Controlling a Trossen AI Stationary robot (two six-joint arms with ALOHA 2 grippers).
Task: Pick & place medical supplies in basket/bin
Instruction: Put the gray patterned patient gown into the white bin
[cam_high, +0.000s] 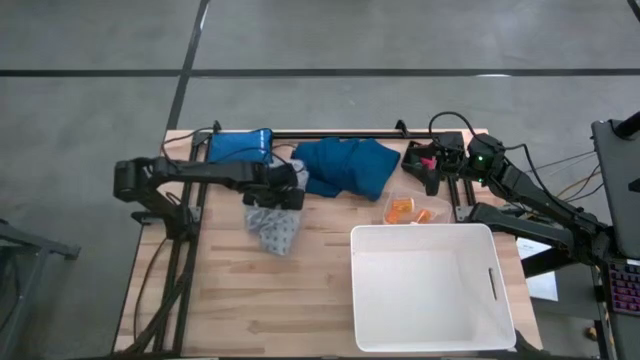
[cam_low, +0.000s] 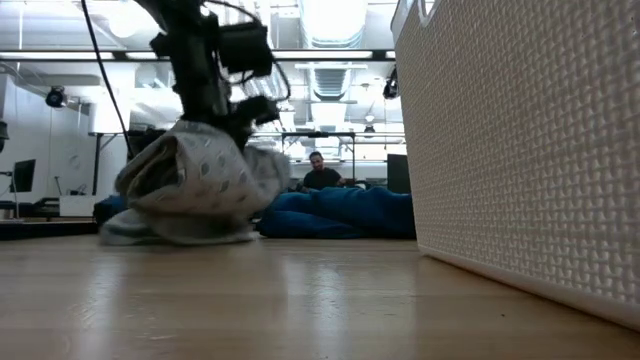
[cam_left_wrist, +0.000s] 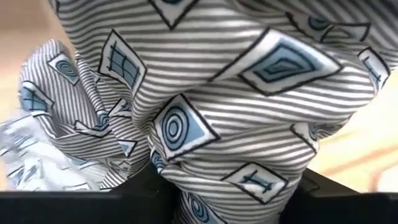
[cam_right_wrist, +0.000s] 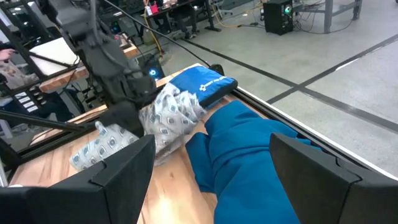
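My left gripper (cam_high: 283, 193) has its jaws pinched on the patterned cloth garment (cam_high: 274, 226): the left wrist view shows the striped fabric bunched up between the two dark fingers (cam_left_wrist: 81, 202). From table height I can see part of the cloth raised while its lower folds rest on the worktop (cam_high: 240, 300), so I judge this to be the start of a lift rather than a carry. My right gripper (cam_right_wrist: 211, 168) waits at the far right of the worktop with its jaws spread and nothing between them, looking over the dark teal cloth garment (cam_high: 345, 165).

As for progress, the white tub (cam_high: 500, 325) sits at the near right and I see nothing inside it, so I take it that no item has been placed yet. The teal garment lies at the far edge, a blue pouch (cam_high: 240, 146) just beside it on the left, the orange pill bottles (cam_high: 405, 210) between the teal cloth and the tub's far rim, and a pink-red cylinder (cam_high: 430, 160) near my right gripper. All of these are left to move.

The worktop is pale wood in a black frame, on a grey floor marked with dark lines. Beyond it is a workshop with ceiling lights, benches, and a person seated far off.
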